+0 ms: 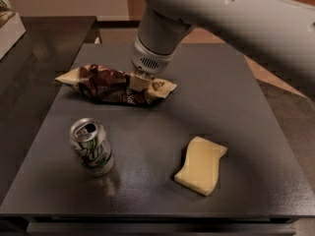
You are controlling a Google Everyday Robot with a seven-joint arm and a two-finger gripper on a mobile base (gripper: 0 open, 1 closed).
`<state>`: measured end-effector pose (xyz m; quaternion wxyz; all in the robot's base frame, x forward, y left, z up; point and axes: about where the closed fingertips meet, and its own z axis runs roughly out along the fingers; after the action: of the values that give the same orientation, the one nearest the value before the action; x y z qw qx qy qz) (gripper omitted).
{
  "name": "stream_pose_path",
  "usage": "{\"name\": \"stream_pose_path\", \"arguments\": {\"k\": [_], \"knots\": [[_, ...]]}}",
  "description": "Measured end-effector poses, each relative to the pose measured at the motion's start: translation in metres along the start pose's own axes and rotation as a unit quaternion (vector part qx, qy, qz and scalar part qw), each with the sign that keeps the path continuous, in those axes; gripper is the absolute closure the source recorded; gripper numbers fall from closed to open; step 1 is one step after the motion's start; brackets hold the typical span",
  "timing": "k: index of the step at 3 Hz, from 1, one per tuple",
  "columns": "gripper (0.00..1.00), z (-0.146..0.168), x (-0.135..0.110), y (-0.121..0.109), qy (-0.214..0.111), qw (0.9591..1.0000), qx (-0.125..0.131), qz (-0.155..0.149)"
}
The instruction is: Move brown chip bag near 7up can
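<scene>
The brown chip bag [106,84], dark brown with cream-yellow ends, hangs just above the dark table top, left of centre and tilted slightly. My gripper [138,82] comes down from the big white arm and is shut on the bag's right part. The 7up can [91,147] stands upright at the front left, silver-white with green and red marks and an open top. The bag is behind the can, with a gap of about one can height between them.
A pale-yellow sponge-like block [201,165] lies at the front right. The dark table [236,107] has its front edge near the can and block. A white box edge [10,23] shows at the far left. The arm fills the upper right.
</scene>
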<state>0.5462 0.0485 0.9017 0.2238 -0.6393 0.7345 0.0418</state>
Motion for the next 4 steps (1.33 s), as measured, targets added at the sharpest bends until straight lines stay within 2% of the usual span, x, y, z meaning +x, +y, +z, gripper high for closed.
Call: {"name": "stream_pose_path", "arguments": {"k": [1, 2, 3, 4], "knots": [[1.0, 0.001, 0.002, 0.043, 0.012, 0.9996, -0.016, -0.022], [1.0, 0.002, 0.009, 0.074, 0.024, 0.9988, -0.03, -0.031], [0.82, 0.0, 0.015, 0.092, 0.028, 0.9981, -0.039, -0.038], [0.59, 0.0, 0.014, 0.092, 0.028, 0.9981, -0.038, -0.039]]}}
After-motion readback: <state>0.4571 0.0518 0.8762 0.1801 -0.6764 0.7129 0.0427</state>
